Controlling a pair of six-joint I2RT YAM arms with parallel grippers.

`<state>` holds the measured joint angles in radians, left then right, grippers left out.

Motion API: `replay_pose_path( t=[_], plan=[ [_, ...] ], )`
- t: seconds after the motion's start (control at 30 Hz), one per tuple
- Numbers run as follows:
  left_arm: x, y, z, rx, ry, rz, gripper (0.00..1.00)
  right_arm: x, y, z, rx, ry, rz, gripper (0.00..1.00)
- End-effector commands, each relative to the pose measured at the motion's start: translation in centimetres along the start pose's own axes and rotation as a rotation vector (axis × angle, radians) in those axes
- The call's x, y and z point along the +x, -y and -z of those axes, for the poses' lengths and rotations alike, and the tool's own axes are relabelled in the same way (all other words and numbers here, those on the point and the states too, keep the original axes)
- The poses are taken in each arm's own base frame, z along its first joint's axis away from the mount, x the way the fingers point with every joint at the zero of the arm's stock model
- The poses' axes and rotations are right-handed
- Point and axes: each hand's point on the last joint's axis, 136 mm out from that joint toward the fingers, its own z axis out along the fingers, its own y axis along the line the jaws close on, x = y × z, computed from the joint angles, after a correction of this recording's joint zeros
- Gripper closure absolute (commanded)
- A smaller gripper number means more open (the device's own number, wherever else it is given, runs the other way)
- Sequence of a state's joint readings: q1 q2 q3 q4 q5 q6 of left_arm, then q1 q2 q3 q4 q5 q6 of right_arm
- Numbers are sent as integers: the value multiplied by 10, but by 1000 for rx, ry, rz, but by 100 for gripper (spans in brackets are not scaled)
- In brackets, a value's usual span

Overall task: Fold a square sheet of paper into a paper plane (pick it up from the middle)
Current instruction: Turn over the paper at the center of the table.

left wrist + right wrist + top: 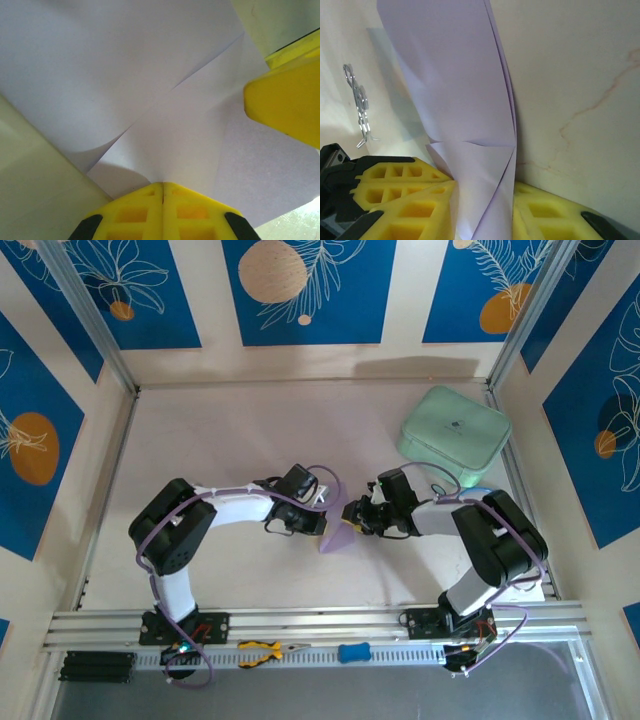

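The square sheet of paper [338,536], pale lavender, hangs folded in layers with diagonal creases between the two arms at mid-table. My left gripper [316,520] is shut on it; in the left wrist view its yellow fingers [135,215] meet on the paper's [165,125] lower edge. My right gripper [360,521] faces it from the right, one of its fingers [285,100] beside the sheet. In the right wrist view the folded paper [465,100] stands in the gap of the right gripper [484,187], jaws apart, both pads brushing it. The left gripper's fingers [395,175] are just left of it.
A mint-green rounded case [455,430] lies at the back right. Yellow-handled pliers [262,651] and a small blue object [353,651] rest on the front rail. A metal clip [357,107] shows on the table. Patterned walls close in three sides.
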<state>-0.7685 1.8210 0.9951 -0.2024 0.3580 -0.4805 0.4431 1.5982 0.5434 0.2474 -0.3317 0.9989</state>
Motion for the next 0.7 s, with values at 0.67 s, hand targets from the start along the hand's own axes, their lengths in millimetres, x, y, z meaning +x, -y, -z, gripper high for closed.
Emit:
replay_pose_path(
  t=[0.67],
  plan=[
    [-12, 27, 41, 38, 59, 3, 85, -6, -8, 10, -55, 36, 97, 91]
  ],
)
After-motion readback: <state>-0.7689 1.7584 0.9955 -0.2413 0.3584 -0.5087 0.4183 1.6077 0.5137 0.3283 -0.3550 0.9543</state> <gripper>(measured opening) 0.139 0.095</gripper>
